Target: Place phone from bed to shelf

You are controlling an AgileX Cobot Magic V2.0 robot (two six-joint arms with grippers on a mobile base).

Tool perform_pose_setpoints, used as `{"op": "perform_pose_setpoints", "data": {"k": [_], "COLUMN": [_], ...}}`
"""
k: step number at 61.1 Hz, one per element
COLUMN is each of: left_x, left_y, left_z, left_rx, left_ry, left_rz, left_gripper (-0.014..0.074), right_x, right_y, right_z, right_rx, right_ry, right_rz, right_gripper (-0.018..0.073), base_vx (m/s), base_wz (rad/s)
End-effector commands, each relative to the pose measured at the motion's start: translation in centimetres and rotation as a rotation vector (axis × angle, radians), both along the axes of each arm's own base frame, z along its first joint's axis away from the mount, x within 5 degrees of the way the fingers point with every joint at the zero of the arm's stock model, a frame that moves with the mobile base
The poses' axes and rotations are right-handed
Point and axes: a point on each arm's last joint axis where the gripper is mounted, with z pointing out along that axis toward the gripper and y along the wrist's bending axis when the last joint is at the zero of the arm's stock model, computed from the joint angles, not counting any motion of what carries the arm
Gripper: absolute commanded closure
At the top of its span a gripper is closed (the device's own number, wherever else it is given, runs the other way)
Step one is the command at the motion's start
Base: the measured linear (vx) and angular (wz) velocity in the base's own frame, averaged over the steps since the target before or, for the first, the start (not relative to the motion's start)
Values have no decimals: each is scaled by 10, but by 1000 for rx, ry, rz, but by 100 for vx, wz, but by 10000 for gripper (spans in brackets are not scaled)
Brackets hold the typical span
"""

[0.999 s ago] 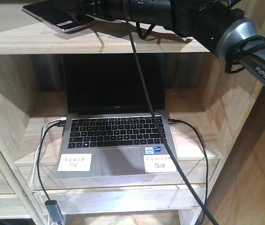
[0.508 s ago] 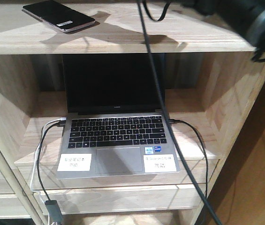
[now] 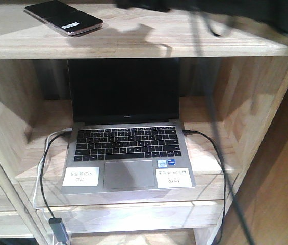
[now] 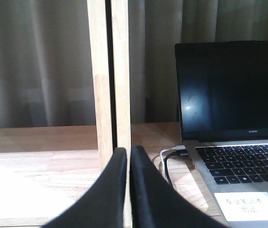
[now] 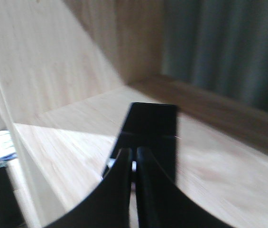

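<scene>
Left pincer (image 4: pixel 128 164): you see it closed on nothing, beside the laptop (image 3: pixel 126 138).
Right pincer (image 5: pixel 134 164): closed, empty; your arm has pulled back from the phone (image 3: pixel 63 17).
Phone: lies free on the shelf (image 3: pixel 149 43), above the laptop; placement looks done.

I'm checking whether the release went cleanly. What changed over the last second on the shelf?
The right arm, which reached over the phone a second ago, has pulled back up and to the right, leaving only a blurred dark shape at the top edge of the front view. The right gripper now looks shut and empty. The phone stayed on the top board of the shelf; the laptop and its cables did not move.
</scene>
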Motion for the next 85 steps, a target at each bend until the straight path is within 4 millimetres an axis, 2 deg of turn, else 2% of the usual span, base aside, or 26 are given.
{"op": "perform_pose_setpoints", "data": {"k": [1,20,36,50,60,70,85], "left_x": [-1,-1,-1,-1,-1,-1,-1], "left_y": [0,0,0,0,0,0,0], "left_z": [15,15,15,15,15,15,15], "left_rx": [-17,-17,-17,-17,-17,-17,-17], "left_ry": [-94,-94,-94,-94,-94,-94,-94], "left_rz": [1,1,1,1,1,1,1], "left_gripper": [595,595,595,595,595,595,595], "right_x": [-30,-91,-143,-180,-199,-214,-219], "right_y": [-25,-70,-98,-120,-134,-143,-145], "right_z": [24,-12,-57,-101,-131,-151,-153], "right_rx": [81,80,64,105,126,138,146], "right_ry": [-96,-101,-63,-25,-17,-34,-47], "right_rz": [-99,-247,-264,-309,-348,-367,-364], "right_gripper": [564,564,564,564,564,564,564], "base_vx": [0,0,0,0,0,0,0], "base_wz": [0,0,0,0,0,0,0]}}
